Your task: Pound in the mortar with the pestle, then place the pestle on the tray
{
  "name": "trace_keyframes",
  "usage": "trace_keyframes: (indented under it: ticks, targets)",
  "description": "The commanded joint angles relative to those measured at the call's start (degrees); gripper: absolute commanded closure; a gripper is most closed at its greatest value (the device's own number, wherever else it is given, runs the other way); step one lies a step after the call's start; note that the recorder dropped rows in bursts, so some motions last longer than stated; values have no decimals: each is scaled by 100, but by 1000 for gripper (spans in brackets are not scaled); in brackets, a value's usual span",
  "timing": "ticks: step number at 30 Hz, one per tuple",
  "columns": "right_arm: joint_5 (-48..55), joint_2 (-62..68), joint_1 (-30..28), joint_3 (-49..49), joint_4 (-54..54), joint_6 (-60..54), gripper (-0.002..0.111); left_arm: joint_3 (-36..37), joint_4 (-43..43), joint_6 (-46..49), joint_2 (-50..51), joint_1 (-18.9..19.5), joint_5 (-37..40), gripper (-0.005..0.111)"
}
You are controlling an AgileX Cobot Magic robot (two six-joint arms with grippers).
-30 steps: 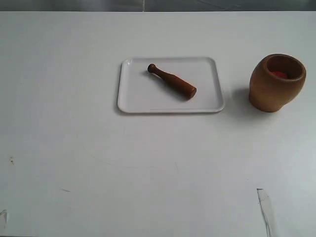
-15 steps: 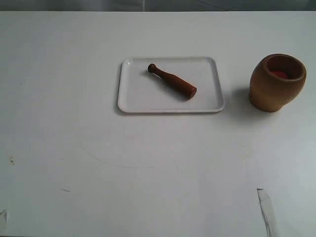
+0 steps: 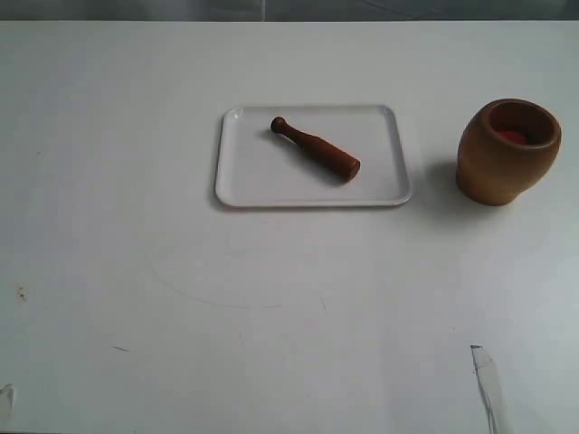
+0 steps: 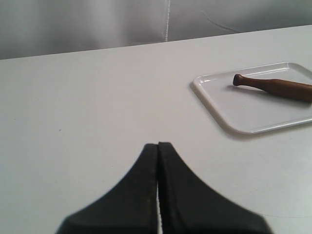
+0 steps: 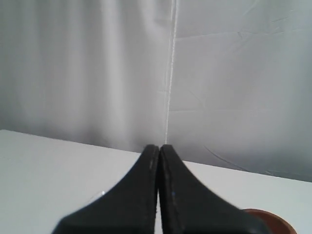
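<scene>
The white tray (image 3: 312,155) lies flat at the middle of the table, with the dark reddish-brown pestle (image 3: 315,149) resting diagonally in it, knobbed end to the back left. The light-brown wooden mortar (image 3: 507,150) stands to the right of the tray, something red inside. Neither gripper shows in the exterior view. In the left wrist view my left gripper (image 4: 158,144) is shut and empty over bare table, with the tray (image 4: 229,107) and pestle (image 4: 273,87) well off from it. My right gripper (image 5: 159,146) is shut and empty, with the mortar rim (image 5: 270,218) just visible beside it.
A white table (image 3: 181,298) carries everything. A thin whitish sliver (image 3: 486,384) sits near the front right edge and small specks (image 3: 20,292) at the front left. A grey curtain (image 5: 97,73) hangs behind the table.
</scene>
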Motion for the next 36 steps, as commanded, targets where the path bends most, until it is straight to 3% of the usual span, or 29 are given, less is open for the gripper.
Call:
trace_keyframes:
  ticks: [1,6,20,23,30,36]
  targets:
    - [149,-23,-33,39,407,-1,108,3,-42,-47,-7,-44,-17,107]
    - [134,-23,-33,39,-458,801,108,3,-42,-47,-7,-44,-17,107]
    - [515,-23,-33,39,-162,1607,108,3,-42,-47,-7,-44,-17,107]
    - [479,-23,-33,39,469,1038,108,3,-42,-47,-7,-44,-17,107]
    - [-790,-23,-33,39,3180,-2607,108,3,-42,-47,-7,-44,-17,107]
    - [-771,-23,-33,39,4578,-3467,108,3,-42,-47,-7,-44,-17,107]
